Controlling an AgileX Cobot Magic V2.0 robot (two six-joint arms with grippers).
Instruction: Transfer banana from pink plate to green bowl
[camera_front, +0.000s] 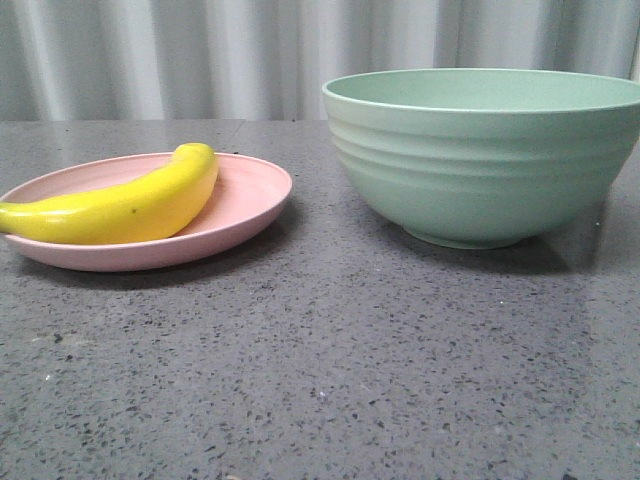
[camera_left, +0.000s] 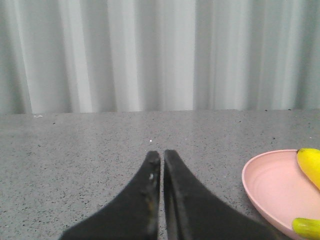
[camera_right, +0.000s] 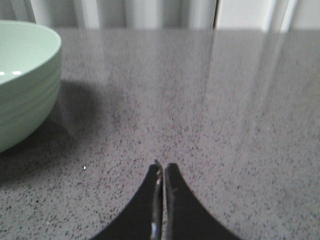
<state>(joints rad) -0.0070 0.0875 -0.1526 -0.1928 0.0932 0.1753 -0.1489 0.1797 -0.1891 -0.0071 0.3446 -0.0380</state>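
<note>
The yellow banana (camera_front: 125, 208) lies across the pink plate (camera_front: 255, 200) at the left of the front view. The green bowl (camera_front: 480, 160) stands upright at the right, apart from the plate. Neither gripper shows in the front view. In the left wrist view my left gripper (camera_left: 162, 155) is shut and empty over bare table, with the plate (camera_left: 270, 185) and parts of the banana (camera_left: 311, 165) off to one side. In the right wrist view my right gripper (camera_right: 163, 166) is shut and empty over bare table, with the bowl (camera_right: 25, 75) off to one side.
The grey speckled table (camera_front: 330, 360) carries the plate and bowl. A pale pleated curtain (camera_front: 200, 55) hangs behind the table's far edge.
</note>
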